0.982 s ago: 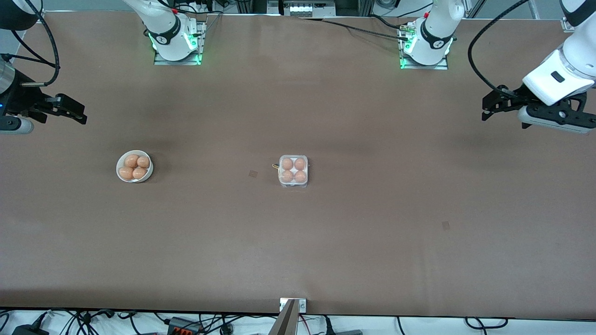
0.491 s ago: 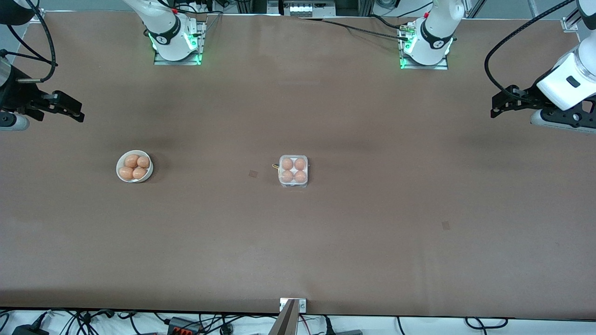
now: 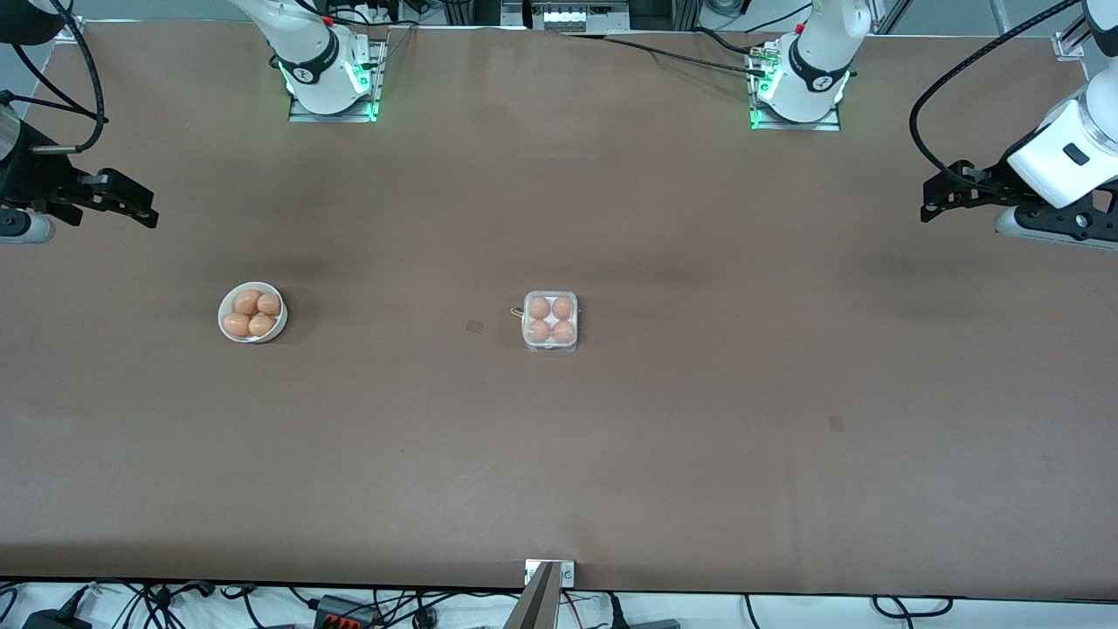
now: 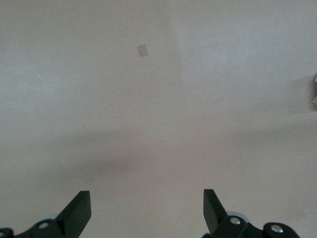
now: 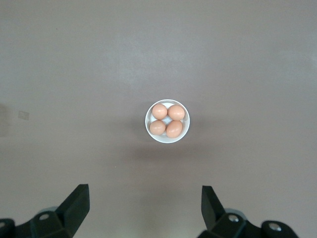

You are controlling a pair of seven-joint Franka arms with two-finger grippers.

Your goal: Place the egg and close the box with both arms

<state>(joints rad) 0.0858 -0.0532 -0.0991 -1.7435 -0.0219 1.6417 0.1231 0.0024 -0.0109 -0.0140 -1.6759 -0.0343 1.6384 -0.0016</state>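
The small square clear-plastic egg box (image 3: pixel 550 321) sits mid-table with its transparent lid down over four tan-orange eggs (image 3: pixel 540 307). Well apart, toward the right arm's end, a round white bowl (image 3: pixel 252 312) holds four more eggs. The right gripper (image 3: pixel 131 208) hangs over that end, jaws spread wide and empty. The left gripper (image 3: pixel 943 194) hangs over the left arm's end, jaws likewise apart, holding nothing.

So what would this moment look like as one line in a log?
box: lid down, four eggs inside | bowl: four eggs | left tool: open, empty, over table edge | right tool: open, empty, over table edge
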